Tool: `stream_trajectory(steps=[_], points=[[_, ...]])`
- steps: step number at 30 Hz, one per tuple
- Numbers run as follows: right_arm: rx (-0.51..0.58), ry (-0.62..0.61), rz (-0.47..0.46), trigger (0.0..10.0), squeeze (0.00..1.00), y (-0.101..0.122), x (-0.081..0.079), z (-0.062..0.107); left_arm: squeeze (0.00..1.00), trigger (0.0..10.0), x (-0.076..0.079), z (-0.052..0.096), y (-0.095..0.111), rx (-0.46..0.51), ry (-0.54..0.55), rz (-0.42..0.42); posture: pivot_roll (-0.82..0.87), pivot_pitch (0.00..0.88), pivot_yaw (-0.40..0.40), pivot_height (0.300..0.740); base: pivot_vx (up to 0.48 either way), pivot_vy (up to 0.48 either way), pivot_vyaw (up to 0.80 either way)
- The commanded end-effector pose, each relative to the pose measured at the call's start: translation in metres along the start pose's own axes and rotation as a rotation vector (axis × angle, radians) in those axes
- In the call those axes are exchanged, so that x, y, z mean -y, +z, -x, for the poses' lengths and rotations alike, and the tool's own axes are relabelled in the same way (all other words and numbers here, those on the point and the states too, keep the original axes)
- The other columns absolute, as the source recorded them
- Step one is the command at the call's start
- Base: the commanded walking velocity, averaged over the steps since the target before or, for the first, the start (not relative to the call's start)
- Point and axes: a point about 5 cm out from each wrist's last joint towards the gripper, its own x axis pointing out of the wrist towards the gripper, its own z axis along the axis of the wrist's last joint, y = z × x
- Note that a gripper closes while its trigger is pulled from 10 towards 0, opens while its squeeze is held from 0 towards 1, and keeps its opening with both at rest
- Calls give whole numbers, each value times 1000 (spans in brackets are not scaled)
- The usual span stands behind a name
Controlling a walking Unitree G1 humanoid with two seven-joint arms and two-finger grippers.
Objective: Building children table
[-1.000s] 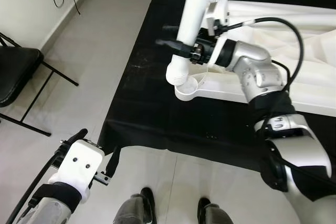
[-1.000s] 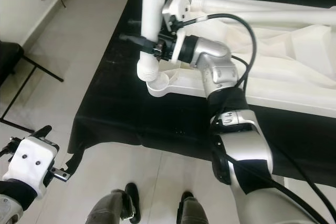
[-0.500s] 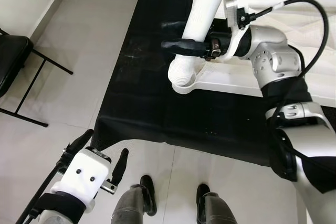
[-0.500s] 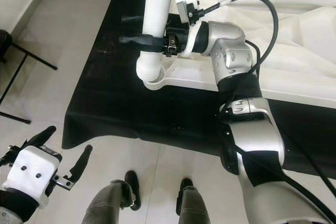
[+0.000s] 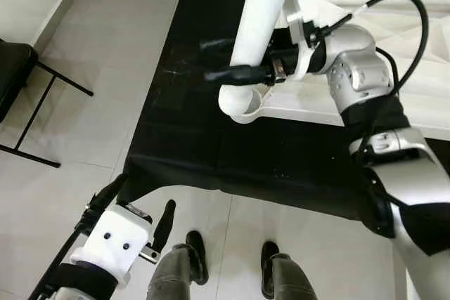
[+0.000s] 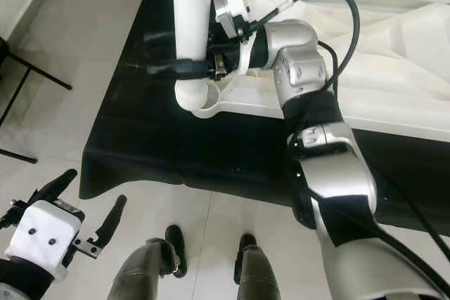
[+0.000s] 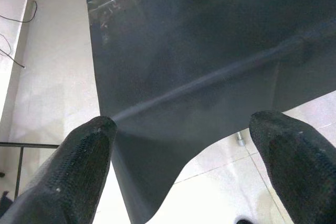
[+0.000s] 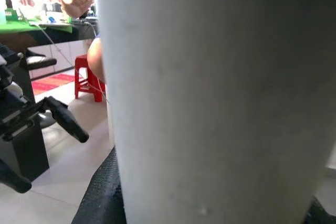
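Arms: silver, jointed, black bands
Right arm (image 5: 365,96): black cable looping, upper right
Left gripper (image 5: 137,209): white housing, two screws, black fingers, lower left

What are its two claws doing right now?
Left gripper: open, holding nothing, low beside the black cloth.
Right gripper: shut on the white cylindrical plastic table leg.
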Motion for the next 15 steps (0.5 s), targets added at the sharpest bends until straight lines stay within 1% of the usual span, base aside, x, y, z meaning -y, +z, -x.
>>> stream_trajectory(steps=[1, 2, 3, 4, 15], points=[[-38, 1, -64, 10000, 0, -15, -3, 4, 0, 10000, 3, 4, 0, -9, -2, 7, 107, 495, 17, 740, 0, 0, 0], [-6, 8, -83, 10000, 0, -12, -3, 6, 0, 10000, 3, 4, 0, -8, -1, 9, 108, 499, 17, 740, 0, 0, 0], [-6, 8, -83, 10000, 0, -12, -3, 6, 0, 10000, 3, 4, 0, -8, -1, 9, 108, 499, 17, 740, 0, 0, 0], [30, 25, -103, 10000, 0, -9, -4, 7, 0, 10000, 3, 4, 0, -5, -1, 9, 106, 502, 20, 740, 0, 0, 0], [7, 35, -96, 10000, 0, -6, -4, 12, 0, 10000, 3, 4, 1, 2, -2, 7, 105, 503, 23, 740, 0, 0, 0]])
